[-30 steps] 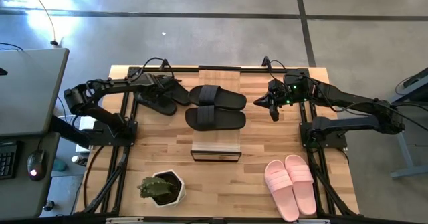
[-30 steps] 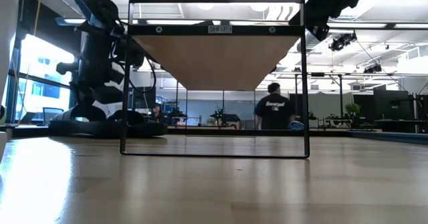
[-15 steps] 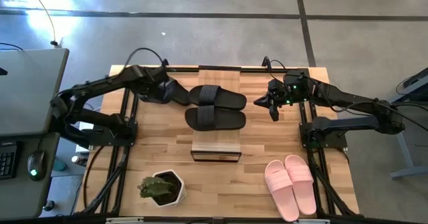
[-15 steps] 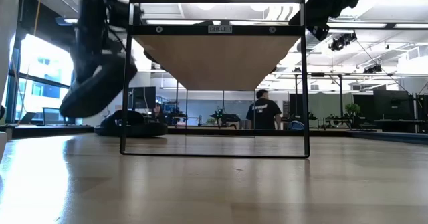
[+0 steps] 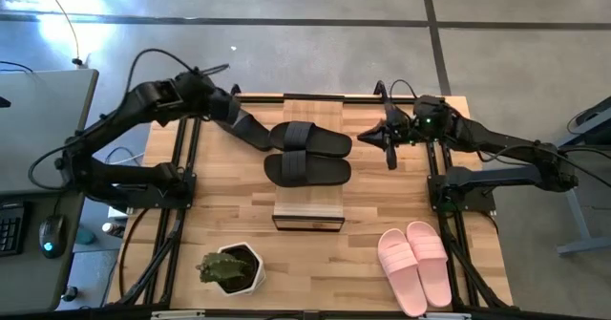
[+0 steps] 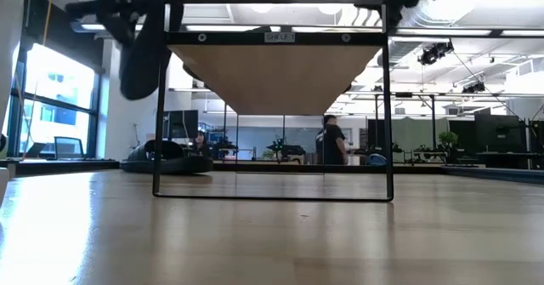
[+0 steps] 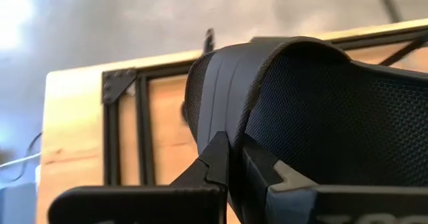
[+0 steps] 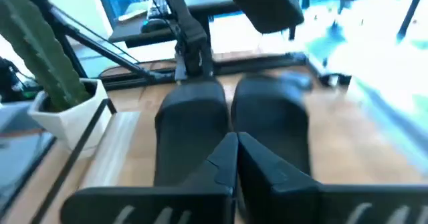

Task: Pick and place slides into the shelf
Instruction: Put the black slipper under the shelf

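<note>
My left gripper (image 5: 235,117) is shut on a black slide (image 5: 250,129) and holds it in the air left of the shelf (image 5: 307,210). In the low view that slide (image 6: 140,51) hangs beside the shelf's left post. Two more black slides (image 5: 307,139) (image 5: 307,171) lie flat, side by side, on the shelf's plank top. Another black slide (image 6: 166,159) lies on the table behind the shelf's left side. A pink pair (image 5: 415,265) lies on the table at the near right. My right gripper (image 5: 378,138) hovers shut, right of the shelf, holding nothing. My left gripper pinches the edge of the black slide's wide strap (image 7: 235,127) between its two fingers, one finger on the ribbed outer face and one on the mesh-like inner face. The fingers slant down from the far left. The slide is lifted clear and hangs below them.
A potted green plant (image 5: 229,268) stands on the table at the near left. Black frame rails (image 5: 186,181) run along both sides of the tabletop. A person walks in the room behind the table (image 6: 333,142).
My left gripper has risen from the table's far left with one black slide. The slide has come off the table and now hangs high beside the shelf's left post. My right gripper has turned a little in place.
</note>
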Controlling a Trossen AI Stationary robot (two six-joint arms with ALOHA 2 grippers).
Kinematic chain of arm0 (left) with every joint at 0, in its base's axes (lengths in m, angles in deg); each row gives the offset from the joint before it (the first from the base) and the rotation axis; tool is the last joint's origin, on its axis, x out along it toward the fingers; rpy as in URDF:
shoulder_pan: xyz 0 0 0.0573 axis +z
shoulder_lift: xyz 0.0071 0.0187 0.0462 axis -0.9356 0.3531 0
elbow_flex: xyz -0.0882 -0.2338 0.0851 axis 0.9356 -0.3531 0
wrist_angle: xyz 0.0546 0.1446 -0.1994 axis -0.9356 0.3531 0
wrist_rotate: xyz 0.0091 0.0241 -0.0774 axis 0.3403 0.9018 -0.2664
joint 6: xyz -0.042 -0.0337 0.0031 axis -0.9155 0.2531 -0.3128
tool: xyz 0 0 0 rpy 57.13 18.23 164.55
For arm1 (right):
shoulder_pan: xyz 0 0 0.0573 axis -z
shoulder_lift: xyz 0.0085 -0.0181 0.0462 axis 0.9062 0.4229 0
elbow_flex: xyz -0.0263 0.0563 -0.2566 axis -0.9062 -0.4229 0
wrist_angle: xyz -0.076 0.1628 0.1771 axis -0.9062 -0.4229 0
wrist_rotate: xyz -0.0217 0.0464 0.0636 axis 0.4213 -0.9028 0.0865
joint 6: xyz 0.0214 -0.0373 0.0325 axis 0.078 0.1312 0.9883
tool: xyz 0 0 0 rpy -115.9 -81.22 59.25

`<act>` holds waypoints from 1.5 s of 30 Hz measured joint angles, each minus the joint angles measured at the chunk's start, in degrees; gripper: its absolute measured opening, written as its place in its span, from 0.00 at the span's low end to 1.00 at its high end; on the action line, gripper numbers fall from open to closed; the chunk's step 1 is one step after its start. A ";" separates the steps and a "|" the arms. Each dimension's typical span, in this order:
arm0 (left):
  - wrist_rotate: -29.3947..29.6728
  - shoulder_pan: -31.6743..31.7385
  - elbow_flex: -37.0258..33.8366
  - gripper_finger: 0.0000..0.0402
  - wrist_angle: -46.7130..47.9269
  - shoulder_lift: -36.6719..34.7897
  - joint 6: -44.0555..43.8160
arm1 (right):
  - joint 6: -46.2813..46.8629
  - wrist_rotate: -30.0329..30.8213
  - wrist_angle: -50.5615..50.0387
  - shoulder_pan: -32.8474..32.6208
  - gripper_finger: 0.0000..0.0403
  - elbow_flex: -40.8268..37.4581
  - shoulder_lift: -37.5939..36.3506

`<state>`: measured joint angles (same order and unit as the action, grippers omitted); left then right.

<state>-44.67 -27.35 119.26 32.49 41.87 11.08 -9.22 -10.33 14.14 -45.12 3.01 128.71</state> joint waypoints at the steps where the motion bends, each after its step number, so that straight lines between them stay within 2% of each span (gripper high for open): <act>1: -0.52 0.00 1.06 0.00 -0.20 0.26 0.56 | -2.15 0.31 -0.30 0.00 0.03 1.19 0.37; 8: -3.06 -2.14 4.82 0.00 -2.53 1.58 3.34 | -15.53 1.81 -5.25 -0.02 0.22 15.69 7.30; 15: -3.03 -7.02 4.92 0.00 -5.79 3.48 3.33 | -32.48 0.63 -14.32 -1.06 0.37 35.25 22.79; 22: -2.87 -9.58 4.92 0.00 -6.06 5.83 3.34 | -44.25 1.26 -30.23 -4.02 0.39 59.85 41.84; 27: -2.78 -9.88 4.92 0.00 -5.99 5.86 3.32 | -51.03 8.23 -39.31 -6.26 0.39 76.50 53.16; 31: -2.80 -9.88 4.92 0.00 -5.95 5.86 3.64 | -55.19 8.76 -43.46 -7.62 0.39 86.75 60.50; 35: -3.49 -9.88 4.92 0.00 -5.97 5.86 4.66 | -60.27 8.97 -35.85 -8.73 0.39 83.21 61.15; 39: -4.35 -10.73 4.92 0.00 -5.91 5.86 4.97 | -62.06 12.71 -32.29 -9.48 0.39 82.22 61.59; 45: -4.40 -12.87 4.92 0.00 -5.98 5.86 5.31 | -60.90 9.33 -30.58 -9.52 0.39 82.29 61.67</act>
<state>-49.07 -40.21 124.18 26.51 47.73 16.38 -70.12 -1.01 -16.44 -54.64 85.30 190.37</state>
